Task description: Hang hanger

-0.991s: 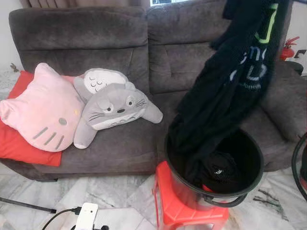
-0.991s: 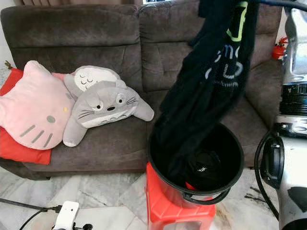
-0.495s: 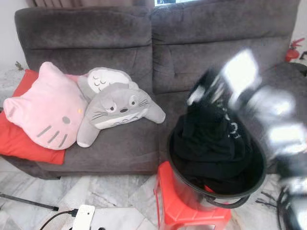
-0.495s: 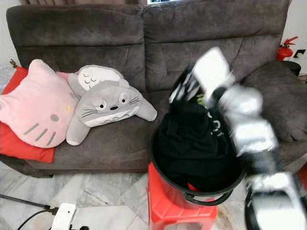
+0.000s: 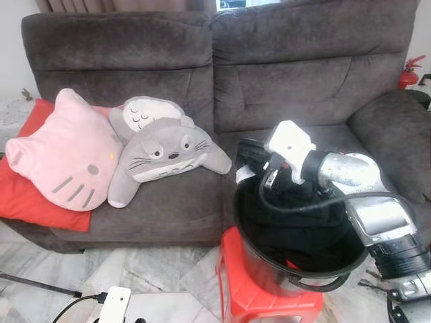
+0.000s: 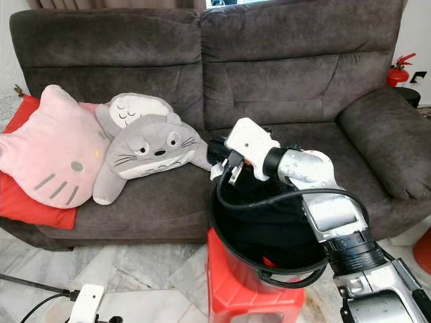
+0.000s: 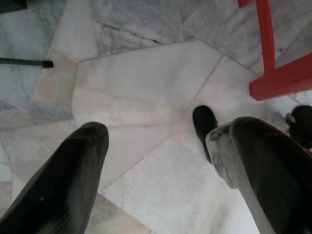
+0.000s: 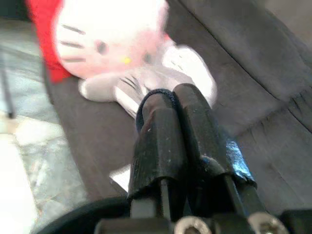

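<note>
A black garment (image 5: 296,225) lies heaped inside a black bucket (image 5: 304,274) that stands on a red stool (image 5: 246,291). My right gripper (image 5: 246,153) reaches over the bucket's sofa-side rim, shut on a fold of the garment with a white tag (image 5: 245,174) hanging beneath. In the right wrist view the fingertips (image 8: 165,97) are pressed together with a thin black loop (image 8: 148,97) over one tip; I cannot tell if it is cloth or a hanger hook. My left gripper (image 7: 161,161) hangs open over the marble floor.
A dark grey sofa (image 5: 283,81) stands behind the bucket, with a pink cat cushion (image 5: 64,158), a grey plush (image 5: 165,151) and a red cushion (image 5: 27,202). A white device (image 5: 114,304) with a cable is part of my left gripper. A fire extinguisher (image 5: 409,70) stands at the right.
My right arm has come down from holding the black garment high above the bucket. The garment has dropped into the bucket, and the gripper is now at the rim.
</note>
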`<state>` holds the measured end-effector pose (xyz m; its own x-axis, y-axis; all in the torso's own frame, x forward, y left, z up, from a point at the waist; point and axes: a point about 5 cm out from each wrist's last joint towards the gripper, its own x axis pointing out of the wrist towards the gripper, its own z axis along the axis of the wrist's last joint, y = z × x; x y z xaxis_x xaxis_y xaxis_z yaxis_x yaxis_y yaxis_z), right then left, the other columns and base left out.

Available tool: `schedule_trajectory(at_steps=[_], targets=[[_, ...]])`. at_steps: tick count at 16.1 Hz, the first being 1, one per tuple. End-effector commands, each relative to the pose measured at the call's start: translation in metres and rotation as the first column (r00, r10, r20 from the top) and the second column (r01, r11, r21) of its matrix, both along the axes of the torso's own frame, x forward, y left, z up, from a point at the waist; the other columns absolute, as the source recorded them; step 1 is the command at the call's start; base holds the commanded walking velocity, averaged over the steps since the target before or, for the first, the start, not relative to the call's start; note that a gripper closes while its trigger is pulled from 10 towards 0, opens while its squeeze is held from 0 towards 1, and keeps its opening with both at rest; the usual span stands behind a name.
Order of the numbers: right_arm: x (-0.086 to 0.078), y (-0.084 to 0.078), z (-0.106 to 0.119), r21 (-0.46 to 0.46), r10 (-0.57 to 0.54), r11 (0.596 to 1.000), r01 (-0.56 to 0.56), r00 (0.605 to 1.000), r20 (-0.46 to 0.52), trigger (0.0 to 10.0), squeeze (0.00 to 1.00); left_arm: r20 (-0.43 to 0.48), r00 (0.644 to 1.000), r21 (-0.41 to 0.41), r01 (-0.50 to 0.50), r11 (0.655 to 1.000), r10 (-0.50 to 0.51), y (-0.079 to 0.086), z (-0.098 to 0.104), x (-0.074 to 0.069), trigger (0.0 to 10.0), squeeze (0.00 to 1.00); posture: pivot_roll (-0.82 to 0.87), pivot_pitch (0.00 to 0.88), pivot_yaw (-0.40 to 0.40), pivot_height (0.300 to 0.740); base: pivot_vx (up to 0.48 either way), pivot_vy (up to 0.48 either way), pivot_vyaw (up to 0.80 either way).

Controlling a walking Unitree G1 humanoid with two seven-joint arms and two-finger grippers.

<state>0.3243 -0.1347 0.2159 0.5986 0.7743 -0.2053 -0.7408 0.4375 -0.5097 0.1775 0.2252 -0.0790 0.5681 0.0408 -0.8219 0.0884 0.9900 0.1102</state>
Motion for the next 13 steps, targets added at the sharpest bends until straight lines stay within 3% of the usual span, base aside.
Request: schedule_trajectory(at_steps=[1, 4, 7, 11, 12, 13], targets=[[-0.014, 0.017, 0.002, 0.004, 0.139, 0.990, -0.139, 0.990, 0.006, 10.0, 0.00, -0.013, 1.000, 0.004, -0.002, 1.000, 0.002, 0.002, -0.001, -0.002, 10.0, 0.00, -0.15, 0.000, 0.075, 0.740, 0.000, 0.000, 0.00], [-0.039, 0.035, -0.007, -0.001, 0.330, 0.944, -0.330, 0.943, -0.044, 10.0, 0.00, -0.007, 1.000, 0.002, 0.000, 1.000, 0.000, 0.002, 0.000, -0.001, 10.0, 0.00, -0.15, 0.000, 0.073, 0.740, 0.000, 0.000, 0.00], [-0.055, 0.033, -0.012, -0.046, 0.403, 0.912, -0.408, 0.910, -0.097, 10.0, 0.00, -0.002, 1.000, -0.001, 0.007, 1.000, -0.007, 0.001, 0.001, 0.001, 10.0, 0.00, -0.15, 0.000, 0.074, 0.740, 0.000, 0.000, 0.00], [-0.065, 0.015, -0.002, -0.124, 0.357, 0.923, -0.365, 0.931, -0.083, 10.0, 0.00, 0.005, 1.000, -0.005, 0.017, 1.000, -0.017, 0.000, 0.002, 0.004, 10.0, 0.00, -0.15, 0.000, 0.076, 0.740, 0.000, 0.000, 0.00], [-0.067, 0.010, -0.007, -0.194, 0.338, 0.916, -0.352, 0.936, -0.100, 10.0, 0.00, 0.005, 1.000, -0.005, 0.019, 1.000, -0.019, 0.000, 0.002, 0.004, 10.0, 0.00, -0.15, 0.000, 0.076, 0.740, 0.000, 0.000, 0.00], [-0.057, -0.003, -0.020, -0.352, 0.227, 0.902, -0.251, 0.968, -0.108, 10.0, 0.00, 0.005, 1.000, -0.004, 0.022, 1.000, -0.022, 0.000, 0.002, 0.005, 10.0, 0.00, -0.15, 0.000, 0.077, 0.740, 0.000, 0.000, 0.00]])
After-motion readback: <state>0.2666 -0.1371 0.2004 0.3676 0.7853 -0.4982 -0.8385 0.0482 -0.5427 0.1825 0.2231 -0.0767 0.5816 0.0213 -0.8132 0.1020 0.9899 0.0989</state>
